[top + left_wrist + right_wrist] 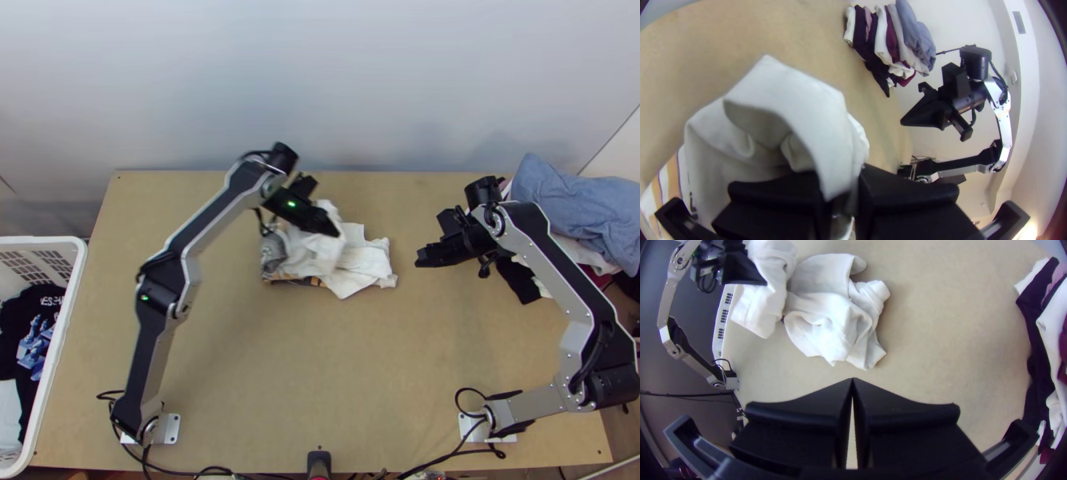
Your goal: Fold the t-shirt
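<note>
A white t-shirt [364, 268] lies bunched near the middle of the table's far half, with a grey and an orange patch at its left side. My left gripper [332, 228] is over it, shut on a raised part of the cloth. In the left wrist view that gripper [840, 195] pinches a fold of the white t-shirt [787, 98]. Off to the right of the shirt, my right gripper [420, 261] is above the table and holds nothing. The right wrist view has this gripper [852, 384] with its fingertips together, and the bunched t-shirt [831, 324] beyond them.
A pile of folded clothes [576, 208] is at the table's far right corner, close behind the right arm. A white basket [76, 280] with dark and light clothes stands at the left edge. Bare wood [320, 368] lies between the arms' bases.
</note>
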Robot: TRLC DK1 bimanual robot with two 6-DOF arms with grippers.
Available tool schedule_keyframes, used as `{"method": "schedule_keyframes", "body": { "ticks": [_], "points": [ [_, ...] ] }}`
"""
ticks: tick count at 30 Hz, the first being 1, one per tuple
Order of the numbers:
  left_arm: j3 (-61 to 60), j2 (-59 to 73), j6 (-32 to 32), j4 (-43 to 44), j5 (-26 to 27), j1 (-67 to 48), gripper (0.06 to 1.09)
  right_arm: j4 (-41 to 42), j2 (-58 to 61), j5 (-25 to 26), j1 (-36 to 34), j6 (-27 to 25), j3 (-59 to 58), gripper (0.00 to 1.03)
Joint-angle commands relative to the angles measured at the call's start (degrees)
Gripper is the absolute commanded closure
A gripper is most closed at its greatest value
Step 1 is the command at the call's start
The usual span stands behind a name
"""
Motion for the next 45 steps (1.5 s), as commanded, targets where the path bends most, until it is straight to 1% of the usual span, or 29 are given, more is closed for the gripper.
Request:
{"method": "schedule_keyframes", "body": {
  "ticks": [1, 2, 3, 4, 5, 6, 7, 13, 15, 18, 21, 23, 25, 26, 27, 28, 29, 30, 31, 33, 35, 36, 38, 39, 41, 43, 44, 45],
  "points": [
    [2.0, 5.8, -8.2, 12.6, 0.1, -5.0, 1.04, 0.1, -0.6, 0.9, -0.3, 0.2, -0.5, 1.0],
    [2.0, 6.2, -8.4, 13.2, 0.1, -5.4, 1.03, 0.1, -0.5, 0.9, -0.3, 0.2, -0.6, 1.0],
    [2.0, 6.6, -8.3, 13.5, 0.0, -5.7, 0.95, 0.1, -0.4, 0.9, -0.3, 0.2, -0.6, 1.0],
    [2.0, 7.1, -8.2, 14.0, 0.0, -6.0, 0.77, 0.2, -0.2, 1.0, -0.3, 0.2, -0.5, 1.0],
    [2.0, 7.5, -8.1, 14.4, 0.0, -6.1, 0.55, 0.2, -0.1, 1.0, -0.3, 0.2, -0.2, 1.0],
    [2.1, 7.9, -8.2, 15.1, 0.0, -6.1, 0.33, 0.1, 0.1, 1.0, -0.3, 0.2, 0.1, 1.0],
    [2.1, 7.9, -8.4, 16.0, 0.0, -6.1, 0.09, 0.1, 0.2, 1.0, -0.2, 0.2, 0.5, 1.0],
    [2.4, 4.6, -8.1, 17.0, 0.5, -7.8, 0.1, 0.1, 0.8, 1.0, 0.1, 0.3, 1.6, 1.0],
    [2.4, 3.0, -8.2, 17.2, 1.9, -8.0, 0.1, 0.1, 1.0, 1.0, 0.1, 0.3, 1.6, 0.99],
    [2.3, 0.1, -8.3, 16.1, 2.0, -6.2, 0.1, 0.1, 0.7, 1.0, 0.0, 0.3, 1.7, 0.99],
    [2.2, -2.6, -7.2, 12.9, 2.0, -2.2, 0.1, 0.1, 0.2, 1.0, -0.3, 0.3, 1.7, 0.99],
    [1.1, -4.7, -2.5, 8.8, 4.7, -0.2, 0.11, 0.1, 0.0, 1.0, -0.1, 0.3, 1.5, 0.99],
    [0.7, -6.5, 4.0, 1.9, 4.5, 0.6, 0.11, 0.2, 0.3, 1.0, 1.0, 0.3, 1.4, 0.99],
    [0.7, -7.6, 9.1, -2.2, 3.4, 1.1, 0.11, 0.2, 0.6, 1.0, 1.7, 0.3, 1.6, 0.99],
    [0.0, -8.7, 15.1, -6.3, 0.7, 1.6, 0.12, 0.2, 1.0, 1.0, 2.4, 0.5, 1.9, 0.99],
    [-2.1, -10.0, 19.9, -8.2, -3.8, 2.3, 0.18, 0.2, 1.3, 1.0, 3.6, 0.8, 2.6, 0.99],
    [-4.5, -10.8, 21.4, -8.2, -9.7, 2.9, 0.22, 0.1, 1.4, 1.0, 4.7, 1.0, 3.1, 0.99],
    [-7.6, -11.8, 21.8, -7.2, -17.0, 3.7, 0.26, 0.2, 1.7, 1.0, 5.9, 1.1, 3.8, 0.99],
    [-10.8, -12.7, 21.7, -5.3, -18.9, 4.9, 0.34, 0.1, 2.2, 1.0, 7.1, 1.3, 4.3, 0.99],
    [-17.4, -15.1, 21.8, 0.4, -19.6, 7.3, 0.52, 0.2, 3.3, 1.0, 10.0, 1.7, 5.0, 0.99],
    [-22.6, -16.7, 22.5, 6.6, -25.0, 7.8, 0.7, 1.2, 4.0, 1.1, 12.3, 2.1, 5.8, 0.99],
    [-23.9, -16.9, 22.9, 8.1, -26.5, 8.0, 0.78, 1.7, 4.4, 1.2, 13.0, 2.3, 6.5, 0.99],
    [-24.4, -15.9, 21.5, 8.5, -26.5, 8.2, 0.98, 1.9, 6.2, 1.1, 13.4, 2.8, 8.7, 0.99],
    [-24.5, -15.2, 20.4, 8.0, -26.4, 8.2, 1.04, 2.0, 7.3, 1.0, 13.7, 3.1, 9.8, 0.99],
    [-26.1, -15.1, 19.2, 7.7, -25.6, 7.8, 1.04, 3.5, 9.4, 1.0, 14.4, 3.1, 11.8, 0.99],
    [-26.1, -15.2, 13.7, 7.2, -20.7, 7.8, 1.05, 4.0, 12.4, 1.0, 15.2, 3.0, 15.0, 0.99],
    [-25.6, -15.5, 12.6, 5.8, -18.4, 7.4, 1.05, 4.0, 14.2, 1.0, 15.4, 3.1, 17.1, 0.99],
    [-25.3, -15.8, 12.5, 4.1, -17.3, 6.3, 1.04, 4.0, 15.9, 1.0, 15.7, 3.1, 19.0, 0.99]
  ]
}}
